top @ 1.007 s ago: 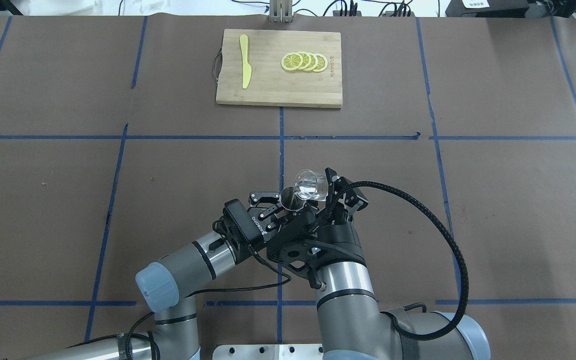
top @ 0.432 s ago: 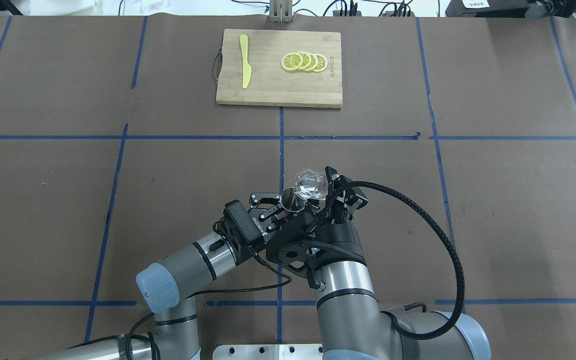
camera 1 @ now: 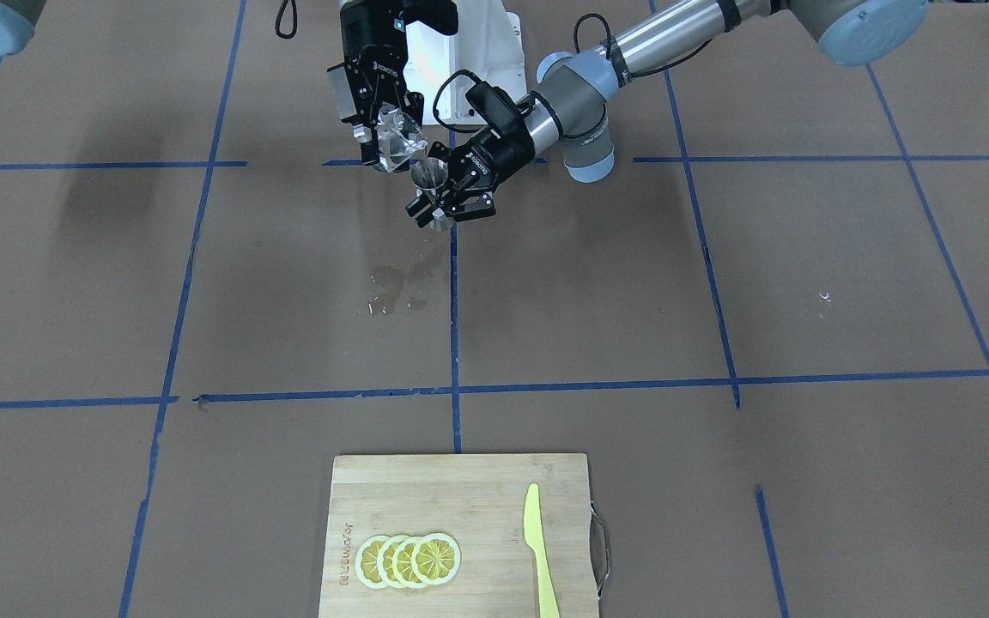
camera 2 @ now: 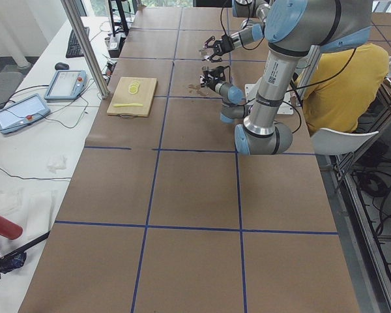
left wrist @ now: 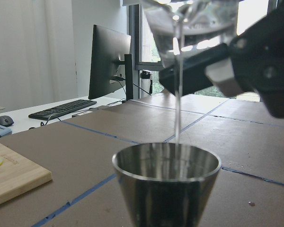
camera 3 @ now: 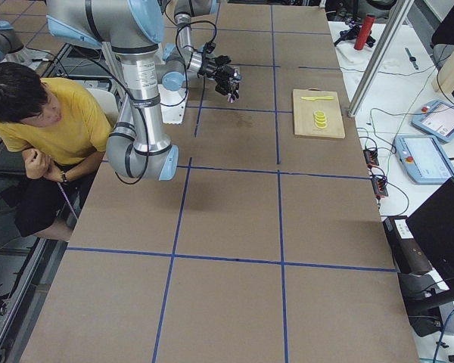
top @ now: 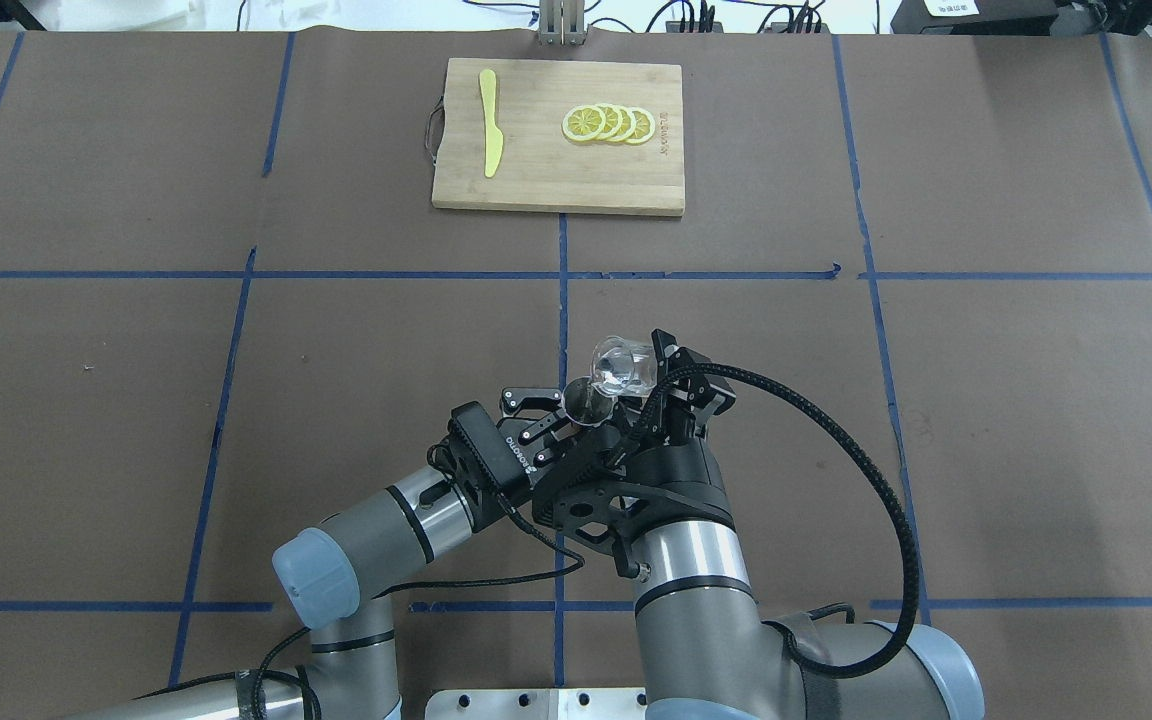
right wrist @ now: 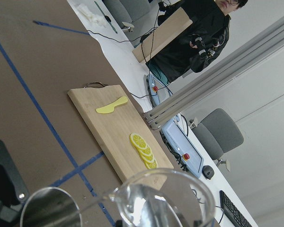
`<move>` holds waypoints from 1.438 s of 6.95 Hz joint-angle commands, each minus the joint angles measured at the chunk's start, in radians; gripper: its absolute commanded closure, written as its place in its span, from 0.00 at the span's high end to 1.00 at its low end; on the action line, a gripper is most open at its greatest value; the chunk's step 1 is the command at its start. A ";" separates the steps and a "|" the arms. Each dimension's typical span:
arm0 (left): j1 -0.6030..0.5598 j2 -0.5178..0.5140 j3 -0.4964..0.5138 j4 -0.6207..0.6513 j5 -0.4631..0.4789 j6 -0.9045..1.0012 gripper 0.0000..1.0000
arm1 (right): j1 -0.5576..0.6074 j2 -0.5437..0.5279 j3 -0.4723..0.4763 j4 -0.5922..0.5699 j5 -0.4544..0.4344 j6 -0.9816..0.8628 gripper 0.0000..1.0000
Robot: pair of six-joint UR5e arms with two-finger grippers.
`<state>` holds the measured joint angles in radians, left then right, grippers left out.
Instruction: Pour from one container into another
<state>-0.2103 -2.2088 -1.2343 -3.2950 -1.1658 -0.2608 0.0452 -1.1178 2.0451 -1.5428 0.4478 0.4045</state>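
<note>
Tipped further, glass cup (top: 620, 366) clamped in right tool (top: 642, 386) streams into jigger (top: 577, 398) clamped by left tool (top: 566, 414).

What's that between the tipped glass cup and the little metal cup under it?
A thin stream of clear liquid, falling from the glass cup into the steel jigger. The left wrist view shows it best.

One cup (top: 621, 367), one jigger (top: 576, 398), one board (top: 536, 175), one knife (top: 489, 122), and four lemon slices (top: 608, 124).
</note>
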 commanded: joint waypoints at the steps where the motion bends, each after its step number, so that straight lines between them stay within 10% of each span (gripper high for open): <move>1: 0.000 0.000 -0.001 0.000 0.000 0.000 0.00 | -0.001 0.000 0.032 -0.066 -0.004 -0.013 0.00; 10: 0.003 0.000 -0.002 0.000 0.002 0.000 0.00 | -0.002 -0.007 0.040 -0.092 -0.004 -0.073 0.00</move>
<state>-0.2071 -2.2089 -1.2364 -3.2950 -1.1643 -0.2608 0.0430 -1.1243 2.0842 -1.6352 0.4433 0.3366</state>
